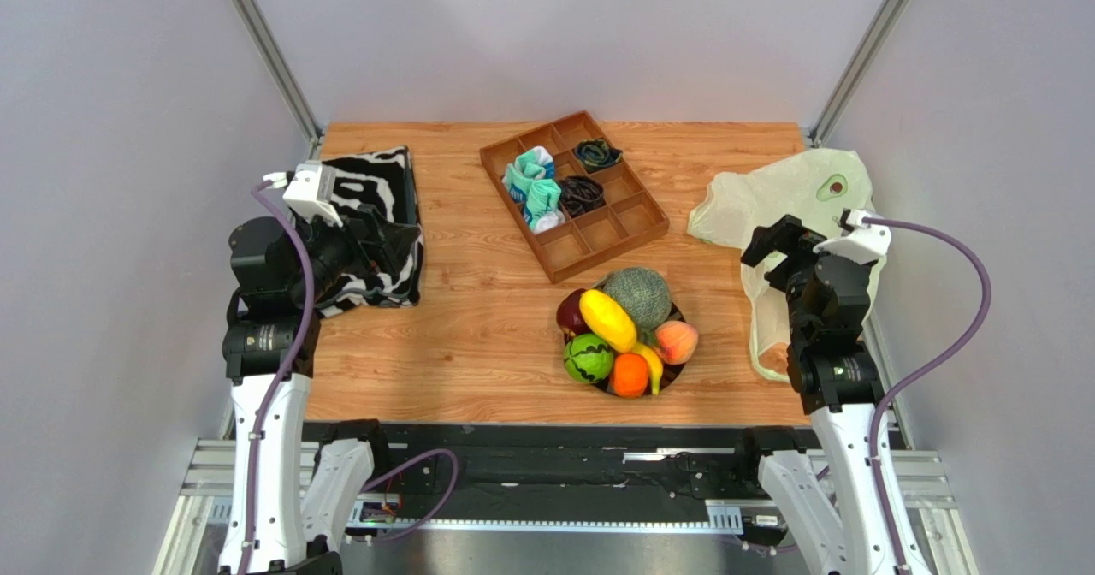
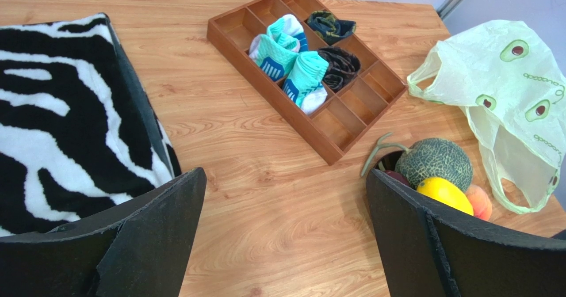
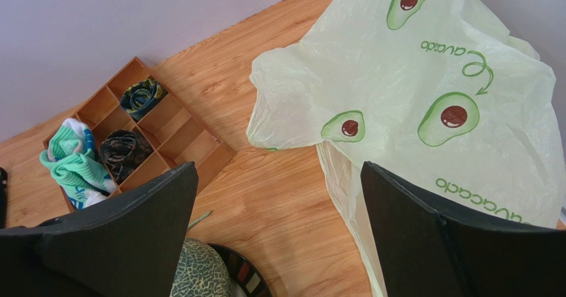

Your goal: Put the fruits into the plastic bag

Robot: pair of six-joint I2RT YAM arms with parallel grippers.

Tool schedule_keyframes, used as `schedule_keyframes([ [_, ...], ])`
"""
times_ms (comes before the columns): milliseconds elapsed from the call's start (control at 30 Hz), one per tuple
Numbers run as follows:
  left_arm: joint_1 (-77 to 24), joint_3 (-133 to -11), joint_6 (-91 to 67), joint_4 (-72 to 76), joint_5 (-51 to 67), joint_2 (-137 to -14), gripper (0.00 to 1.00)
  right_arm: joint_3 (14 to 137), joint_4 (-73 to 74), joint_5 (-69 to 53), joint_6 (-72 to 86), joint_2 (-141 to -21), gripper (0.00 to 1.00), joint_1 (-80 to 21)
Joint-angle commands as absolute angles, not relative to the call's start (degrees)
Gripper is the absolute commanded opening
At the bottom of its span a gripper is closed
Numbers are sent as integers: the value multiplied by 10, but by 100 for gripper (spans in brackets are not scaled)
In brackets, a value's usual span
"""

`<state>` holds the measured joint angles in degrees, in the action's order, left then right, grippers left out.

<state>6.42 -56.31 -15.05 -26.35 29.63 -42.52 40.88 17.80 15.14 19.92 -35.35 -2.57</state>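
Hovering wide, empty: left fingers (image 2: 163, 221) at zebra cloth (image 2: 60, 111) edge, right fingers (image 3: 133, 227) over plastic bag (image 3: 425, 78) edge; fruits (image 1: 623, 325) between.

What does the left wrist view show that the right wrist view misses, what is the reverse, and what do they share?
Only the left wrist view: the zebra-striped cloth, the yellow fruit, the peach and the open left end effector. Only the right wrist view: the open right end effector. Both: the plastic bag, the melon, the wooden tray and its teal cloth rolls.
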Motion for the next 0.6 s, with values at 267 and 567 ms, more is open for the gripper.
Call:
schedule_keyframes([
  [267,66,-558,-155,-237,300,-426,99,427,193,170,207,-330,97,-27],
  [567,66,-597,-181,-212,296,-422,99,435,187,149,207,-319,95,-28],
])
